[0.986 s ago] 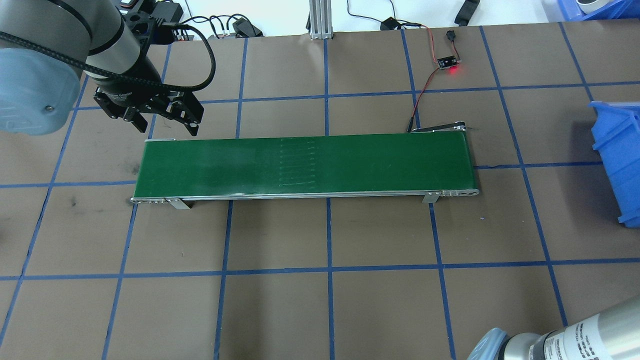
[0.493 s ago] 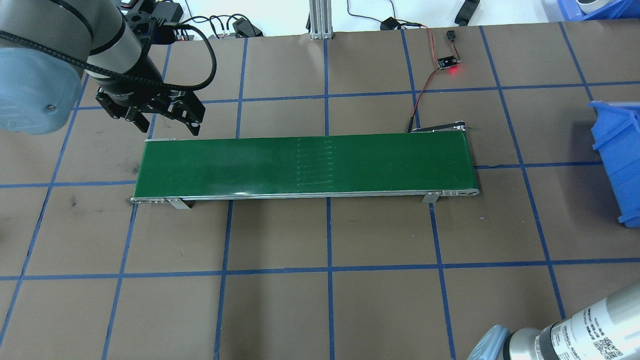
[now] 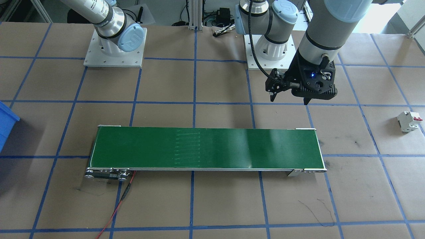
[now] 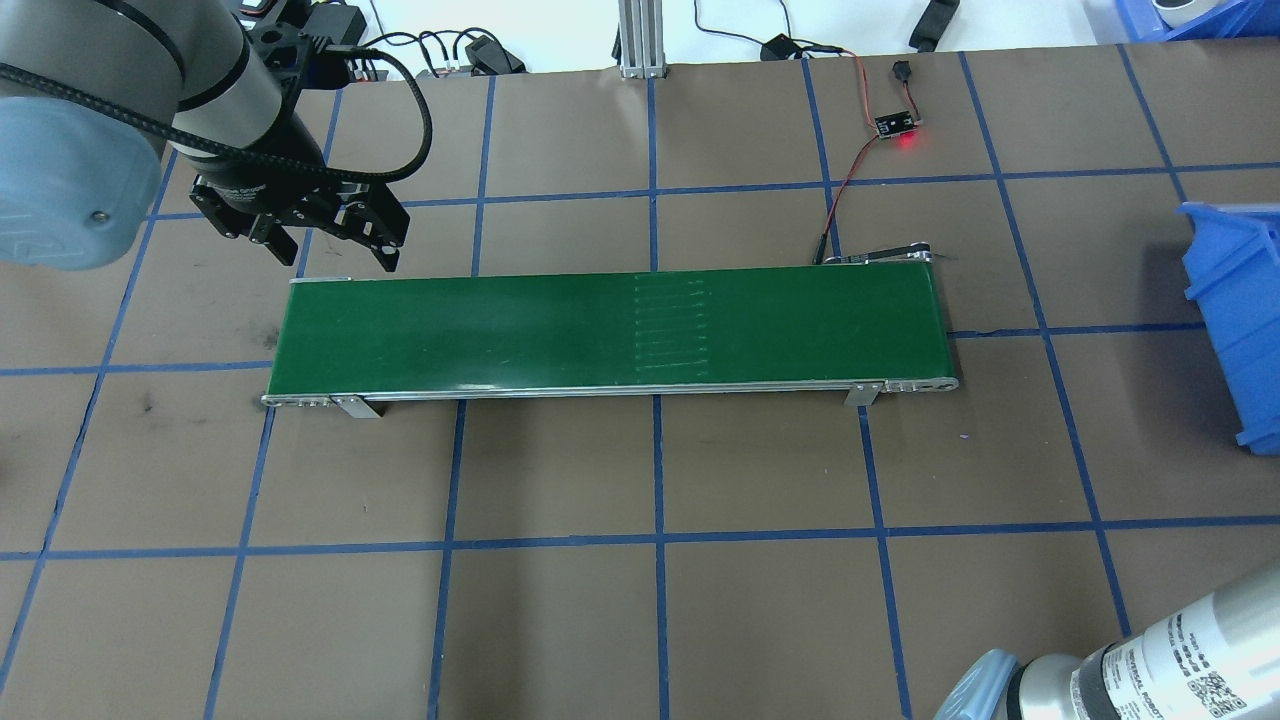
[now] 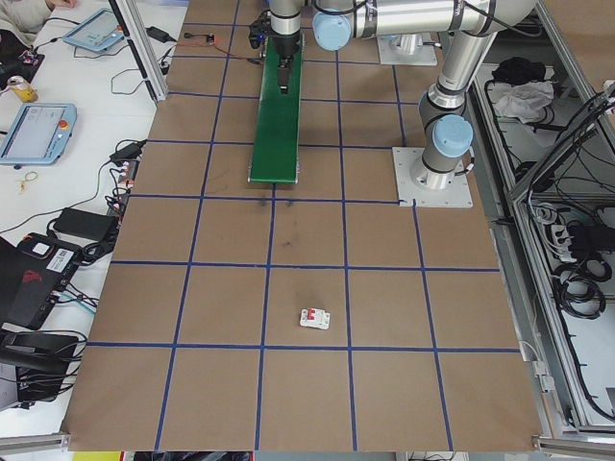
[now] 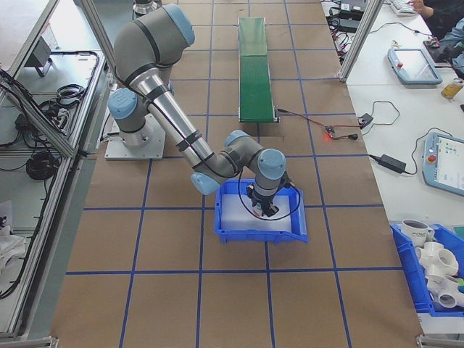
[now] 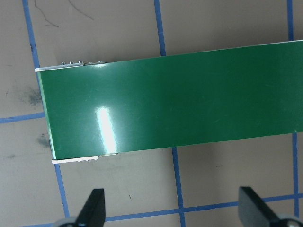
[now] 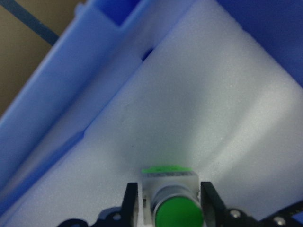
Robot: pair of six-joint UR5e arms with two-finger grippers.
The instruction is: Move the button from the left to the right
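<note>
The button (image 8: 171, 204), green cap on a silver collar with a whitish body, sits between the fingers (image 8: 130, 201) of my right gripper (image 8: 170, 205), which is opening to release it just above white foam. In the exterior right view this gripper (image 6: 262, 210) reaches down into the blue bin (image 6: 261, 235). My left gripper (image 4: 335, 250) hangs open by the far side of the left end of the green conveyor belt (image 4: 600, 325), with nothing between its fingers (image 7: 94, 208). The same left gripper (image 3: 289, 99) shows in the front-facing view.
A white circuit breaker (image 3: 409, 121) with a red lever lies alone on the table's left part, also the breaker (image 5: 313, 319) in the left view. A small board with a red light (image 4: 897, 125) and wires sit behind the belt. The blue bin (image 4: 1235, 320) stands at the right edge.
The seam marks on the belt have travelled to the right. The left gripper has shifted only slightly, staying open. The right arm's elbow has moved a little.
</note>
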